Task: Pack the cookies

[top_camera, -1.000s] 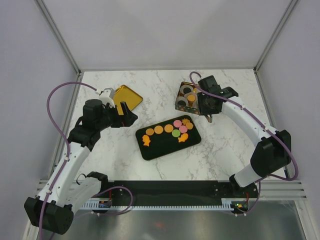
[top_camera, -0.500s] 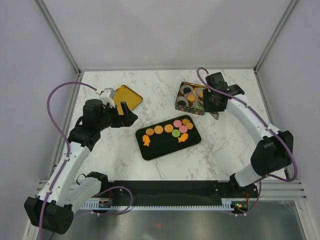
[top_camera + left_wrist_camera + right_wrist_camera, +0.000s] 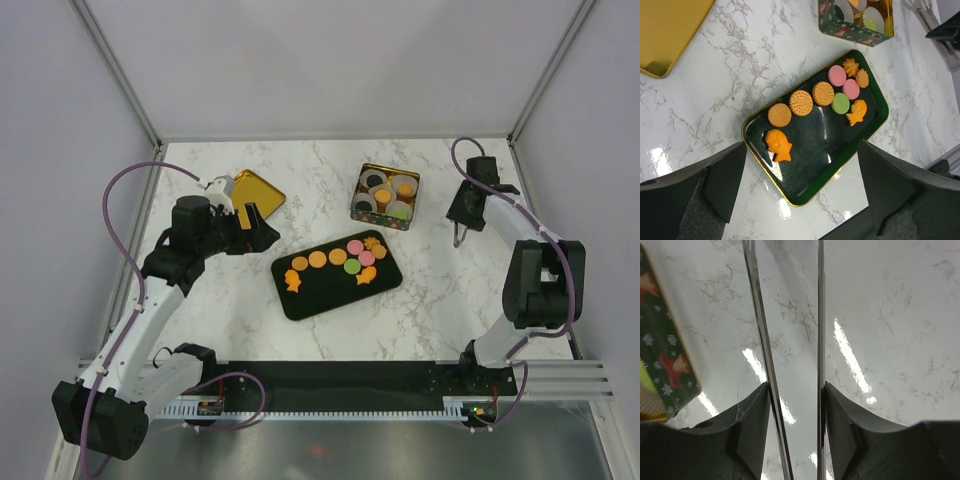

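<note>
Several cookies (image 3: 340,260), orange, pink and green, round or fish- and flower-shaped, lie on the black tray (image 3: 300,305) at the table's middle. In the left wrist view an orange fish cookie (image 3: 778,145) sits nearest on the tray (image 3: 805,200). My left gripper (image 3: 262,228) (image 3: 801,145) hovers open just left of the tray, holding nothing. My right gripper (image 3: 465,212) (image 3: 795,387) is shut on metal tongs (image 3: 760,315) (image 3: 458,236), over bare marble to the right of the green tin (image 3: 386,196). The tongs' tips are out of the wrist view.
The green tin (image 3: 855,20) (image 3: 665,365) holds white paper cups with cookies in them. A gold lid (image 3: 255,192) (image 3: 670,35) lies at the back left, behind my left gripper. Frame posts and walls border the table.
My right arm has swung from above the tin out to the right, carrying the tongs with it. The left arm has shifted only slightly.
</note>
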`<state>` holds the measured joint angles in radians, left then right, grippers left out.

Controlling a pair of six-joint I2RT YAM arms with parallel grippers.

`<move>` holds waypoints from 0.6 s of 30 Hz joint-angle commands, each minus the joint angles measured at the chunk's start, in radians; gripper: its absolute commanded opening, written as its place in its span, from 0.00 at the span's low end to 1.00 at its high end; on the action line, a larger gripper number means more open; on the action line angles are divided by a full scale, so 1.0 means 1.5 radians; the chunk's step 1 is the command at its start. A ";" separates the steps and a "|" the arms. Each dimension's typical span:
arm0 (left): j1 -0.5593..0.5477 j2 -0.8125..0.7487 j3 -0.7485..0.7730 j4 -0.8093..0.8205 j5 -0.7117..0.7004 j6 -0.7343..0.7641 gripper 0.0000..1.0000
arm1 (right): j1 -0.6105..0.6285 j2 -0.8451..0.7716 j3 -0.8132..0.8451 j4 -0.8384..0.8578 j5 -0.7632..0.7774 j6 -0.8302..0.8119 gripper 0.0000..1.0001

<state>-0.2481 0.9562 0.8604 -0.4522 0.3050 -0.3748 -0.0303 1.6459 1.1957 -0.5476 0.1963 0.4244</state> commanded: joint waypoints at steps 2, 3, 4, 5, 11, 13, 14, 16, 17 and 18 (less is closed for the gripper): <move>-0.001 -0.001 -0.003 0.034 0.021 -0.017 1.00 | 0.000 0.039 -0.053 0.121 0.010 0.036 0.53; -0.001 0.000 -0.006 0.033 0.021 -0.017 1.00 | 0.000 0.043 -0.061 0.126 0.015 0.037 0.54; -0.001 0.002 -0.006 0.033 0.023 -0.018 1.00 | 0.000 0.048 -0.074 0.134 0.016 0.036 0.55; -0.001 0.003 -0.008 0.034 0.021 -0.018 1.00 | 0.000 0.050 -0.081 0.140 0.016 0.035 0.57; -0.001 0.034 -0.009 0.035 0.017 -0.030 1.00 | -0.001 0.056 -0.138 0.176 -0.004 0.034 0.69; -0.001 0.046 -0.010 0.035 0.013 -0.035 1.00 | -0.001 0.054 -0.161 0.186 0.002 0.035 0.76; -0.001 0.050 -0.010 0.035 0.011 -0.038 1.00 | 0.000 0.051 -0.170 0.191 -0.001 0.034 0.78; -0.001 0.063 -0.011 0.035 0.007 -0.047 1.00 | -0.001 0.035 -0.193 0.203 -0.008 0.035 0.85; -0.001 0.067 -0.011 0.035 0.003 -0.050 1.00 | -0.001 0.027 -0.199 0.206 -0.012 0.036 0.89; -0.001 0.070 -0.010 0.035 -0.001 -0.053 1.00 | -0.001 0.016 -0.205 0.207 -0.014 0.035 0.89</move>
<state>-0.2481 1.0523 0.8436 -0.4389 0.3161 -0.4133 -0.0284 1.6951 0.9401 -0.2546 0.1974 0.4675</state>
